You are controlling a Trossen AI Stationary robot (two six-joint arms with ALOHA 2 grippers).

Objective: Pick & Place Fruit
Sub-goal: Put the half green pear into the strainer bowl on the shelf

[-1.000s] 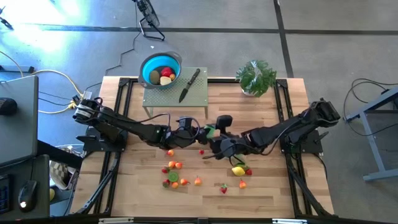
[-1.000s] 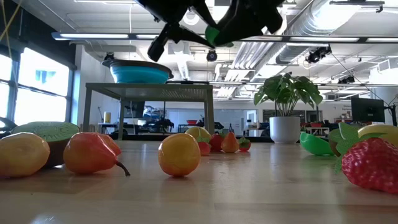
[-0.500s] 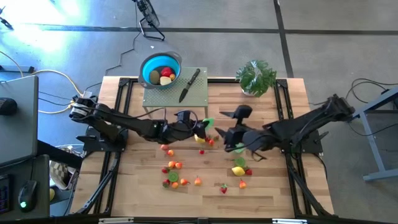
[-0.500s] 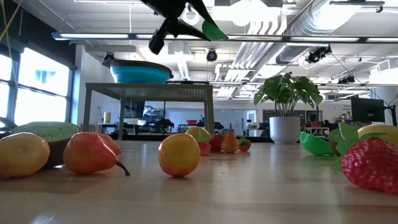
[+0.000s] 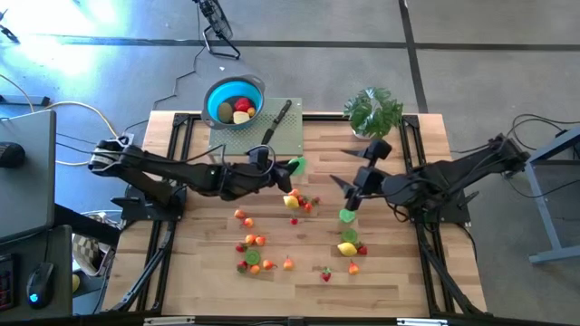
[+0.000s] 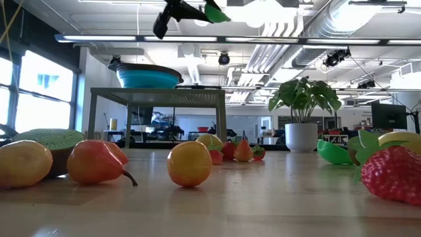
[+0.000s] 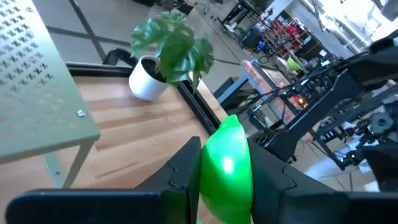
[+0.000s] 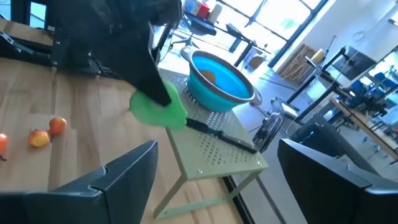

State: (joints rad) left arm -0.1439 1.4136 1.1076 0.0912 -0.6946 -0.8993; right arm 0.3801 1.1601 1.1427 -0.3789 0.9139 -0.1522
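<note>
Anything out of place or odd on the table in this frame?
Only the black-handled knife: it lies diagonally on the small green stand beside the blue bowl, among toy fruit. The scattered fruit is simply unsorted, nothing spilled or damaged.

Roughly twenty-five fruit (image 5: 256,241), one bowl (image 5: 234,101), knife (image 5: 275,124), plant (image 5: 372,112).

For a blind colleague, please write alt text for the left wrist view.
The left gripper holds a bright green fruit piece between its dark fingers, above the wooden table. Beyond stand a potted plant and a perforated green stand.
</note>
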